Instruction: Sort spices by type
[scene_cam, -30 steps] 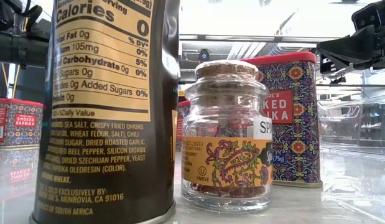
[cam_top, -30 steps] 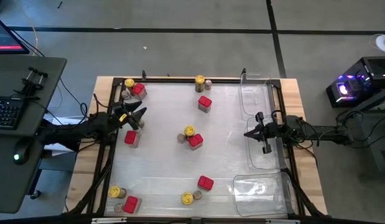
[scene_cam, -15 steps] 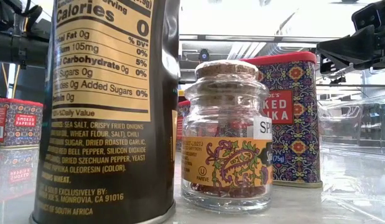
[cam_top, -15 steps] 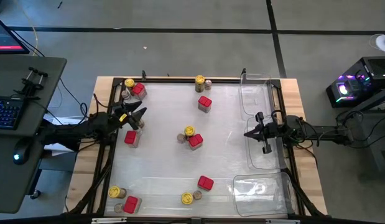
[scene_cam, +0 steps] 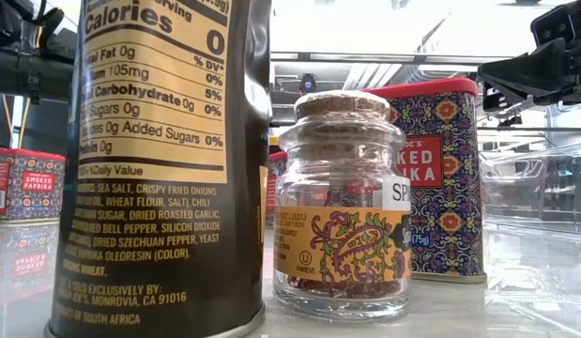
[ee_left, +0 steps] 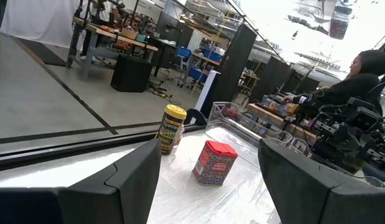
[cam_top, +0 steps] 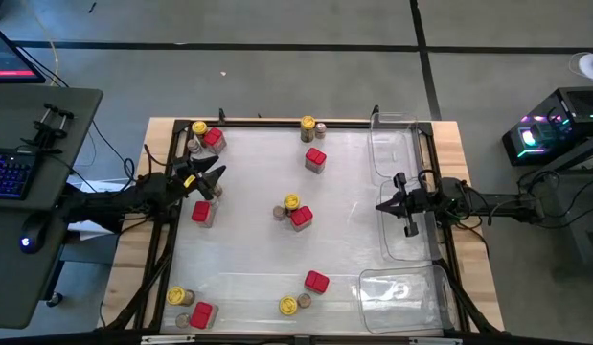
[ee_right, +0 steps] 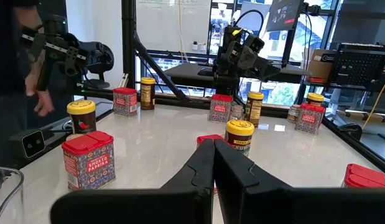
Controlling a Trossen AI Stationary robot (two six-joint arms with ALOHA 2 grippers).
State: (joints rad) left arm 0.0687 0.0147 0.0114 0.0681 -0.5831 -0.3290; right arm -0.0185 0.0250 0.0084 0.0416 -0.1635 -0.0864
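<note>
Looking straight down, the high view is giving the whole layout: yellow-lidded jars, red tins and little cork-topped jars are sitting in small mixed clusters all over the white table (cam_top: 248, 240). One bunch is at the far left corner with a red tin (cam_top: 214, 138), another at the far edge with a yellow-lidded jar (cam_top: 307, 123), one in the middle (cam_top: 300, 217), and more along the near edge. None are lying in the clear plastic trays (cam_top: 392, 144) on the right side.

The left gripper (cam_top: 212, 181) is hovering by the left edge, just beside a red tin (cam_top: 202, 212), with its fingers spread and nothing between them. The left wrist view is backing that up: the two dark fingers (ee_left: 127, 180) are standing well apart, and past them a yellow-lidded jar (ee_left: 172, 129) and a red tin (ee_left: 214, 163) are standing upright, apart from each other.

The right gripper (cam_top: 407, 203) is hanging over the clear tray on the right, fingers pressed together and gripping nothing; its wrist view is showing the closed fingers (ee_right: 212, 163) and, beyond them, tins and jars spread across the table, plus a person's hand (ee_right: 41, 102) in the room behind.

The low view is showing labels: a cork-topped glass jar (scene_cam: 344, 207) is sitting right up close next to a big dark jar's nutrition panel (scene_cam: 154, 160), with a smoked paprika tin (scene_cam: 440, 178) behind.
</note>
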